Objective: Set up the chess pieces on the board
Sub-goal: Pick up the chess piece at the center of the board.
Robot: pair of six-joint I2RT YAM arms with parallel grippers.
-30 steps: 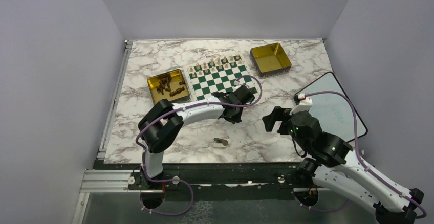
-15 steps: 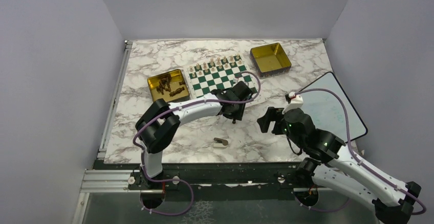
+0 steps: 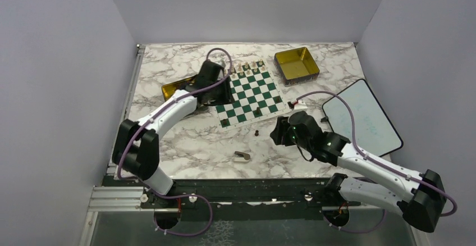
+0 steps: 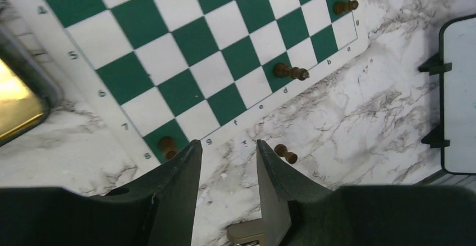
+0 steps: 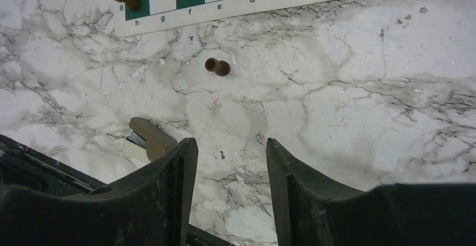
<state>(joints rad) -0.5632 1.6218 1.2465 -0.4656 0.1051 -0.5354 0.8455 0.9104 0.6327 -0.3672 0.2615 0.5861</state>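
The green-and-white board (image 3: pixel 247 91) lies mid-table, with pale pieces along its far rows. Three dark chess pieces stand on its near squares: one on the corner (image 4: pixel 168 145), one further along (image 4: pixel 291 72) and a third (image 4: pixel 345 5). Another dark piece (image 3: pixel 255 133) (image 5: pixel 217 66) sits on the marble just off the board's near edge. My left gripper (image 4: pixel 227 147) hovers open over the board's left edge, holding nothing. My right gripper (image 5: pixel 231 145) is open and empty over bare marble, short of the loose piece.
A gold tin (image 3: pixel 171 90) left of the board is partly covered by my left arm. A second gold tin (image 3: pixel 296 64) stands at the back right. A white tablet (image 3: pixel 362 117) lies on the right. A small tan object (image 3: pixel 242 155) rests near the front edge.
My left arm swung from the board's near edge to its far left, opening and leaving a dark piece on the marble. My right arm moved left toward that piece, its jaws narrowing.
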